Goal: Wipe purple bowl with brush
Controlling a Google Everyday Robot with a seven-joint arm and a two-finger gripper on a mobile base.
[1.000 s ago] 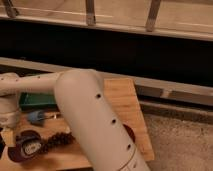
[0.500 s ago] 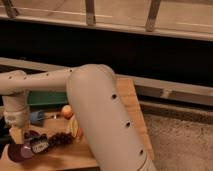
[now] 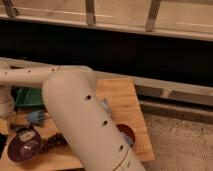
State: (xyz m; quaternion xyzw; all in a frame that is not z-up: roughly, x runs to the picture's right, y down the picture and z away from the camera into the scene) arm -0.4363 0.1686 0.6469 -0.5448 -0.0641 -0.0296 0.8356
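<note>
The purple bowl (image 3: 21, 147) sits at the front left of the wooden table (image 3: 125, 100). A small dark part with a pale patch (image 3: 26, 135) moves with my hand above the bowl's far rim. My gripper (image 3: 6, 119) hangs from the wrist at the left edge of the camera view, just up and left of the bowl. My thick white arm (image 3: 85, 120) crosses the foreground and hides the middle of the table.
A bumpy dark brown cluster (image 3: 52, 142) lies right of the bowl. A small blue object (image 3: 35, 117) lies behind the bowl. A green container (image 3: 27, 97) stands at the back left. A redder bowl (image 3: 124, 131) holding a blue item sits at the right. A dark wall with railings stands beyond the table.
My arm's big link has swung left and now hides the orange item seen earlier. The wrist has drawn toward the left edge. The purple bowl stays about where it was.
</note>
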